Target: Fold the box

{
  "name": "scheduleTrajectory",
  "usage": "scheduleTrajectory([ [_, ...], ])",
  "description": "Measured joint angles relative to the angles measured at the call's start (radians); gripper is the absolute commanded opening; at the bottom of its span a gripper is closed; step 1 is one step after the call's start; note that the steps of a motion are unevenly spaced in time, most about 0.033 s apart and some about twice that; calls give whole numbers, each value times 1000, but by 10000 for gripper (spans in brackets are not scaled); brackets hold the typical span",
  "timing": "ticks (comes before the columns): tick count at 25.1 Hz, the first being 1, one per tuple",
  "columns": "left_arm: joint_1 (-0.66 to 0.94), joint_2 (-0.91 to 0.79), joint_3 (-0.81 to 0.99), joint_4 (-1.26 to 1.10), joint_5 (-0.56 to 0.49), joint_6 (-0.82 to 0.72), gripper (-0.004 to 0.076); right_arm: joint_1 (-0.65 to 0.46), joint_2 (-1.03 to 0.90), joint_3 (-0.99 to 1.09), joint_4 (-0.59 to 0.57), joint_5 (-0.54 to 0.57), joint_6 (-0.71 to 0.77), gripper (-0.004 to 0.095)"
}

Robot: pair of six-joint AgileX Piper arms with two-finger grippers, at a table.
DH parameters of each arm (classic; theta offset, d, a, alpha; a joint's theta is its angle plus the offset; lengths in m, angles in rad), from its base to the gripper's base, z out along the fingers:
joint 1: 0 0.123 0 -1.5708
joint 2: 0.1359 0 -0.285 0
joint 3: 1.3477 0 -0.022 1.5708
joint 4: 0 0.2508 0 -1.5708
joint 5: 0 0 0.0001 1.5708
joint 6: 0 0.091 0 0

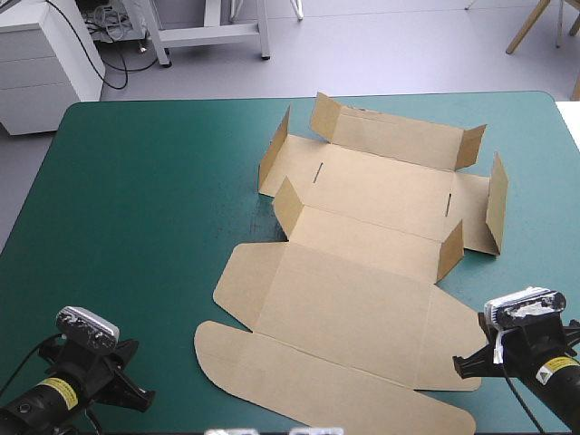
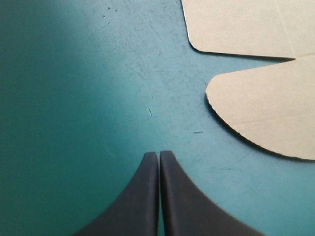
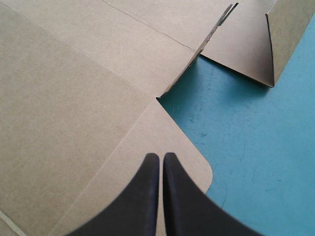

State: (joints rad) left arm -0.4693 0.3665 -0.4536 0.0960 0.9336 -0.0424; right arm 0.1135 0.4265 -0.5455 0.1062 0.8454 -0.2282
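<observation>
The brown box (image 1: 362,308) lies mostly flat on the teal-green cover (image 1: 136,199), its far flaps raised; the right gripper (image 3: 161,156), fingers pressed together, hangs over its near right flap, and the left gripper (image 2: 158,155), likewise pressed together and empty, over bare cover beside it.

Grey floor (image 1: 390,54) is seen beyond the far edge of the counter (image 1: 136,208). A white drawer cabinet (image 1: 41,63) is placed at far left, with black cables (image 1: 113,68) trailed beside it. A white metal frame (image 1: 213,34) is stood mid-left. Pale wooden legs (image 1: 535,23) are seen far right. The counter is covered in teal-green and more brightly lit at right.
</observation>
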Motion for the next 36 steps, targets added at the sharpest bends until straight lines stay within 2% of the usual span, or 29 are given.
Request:
scheduleTrajectory([
  [6,0,0,0,0,1,0,-10,0,0,0,-7,3,31,600],
  [9,0,0,0,0,1,0,-10,0,0,-16,-44,32,99,723],
  [14,0,0,0,-1,1,0,-10,0,13,-112,-106,126,196,734],
  [20,0,0,0,-1,1,0,-10,0,99,-263,-113,205,271,734],
  [24,0,0,0,-1,1,-1,-10,0,240,-347,-106,209,340,734],
  [29,0,0,0,-1,1,-4,-10,0,427,-395,-66,208,352,734],
  [36,0,0,0,0,0,-8,-10,0,756,-506,-30,148,362,734],
])
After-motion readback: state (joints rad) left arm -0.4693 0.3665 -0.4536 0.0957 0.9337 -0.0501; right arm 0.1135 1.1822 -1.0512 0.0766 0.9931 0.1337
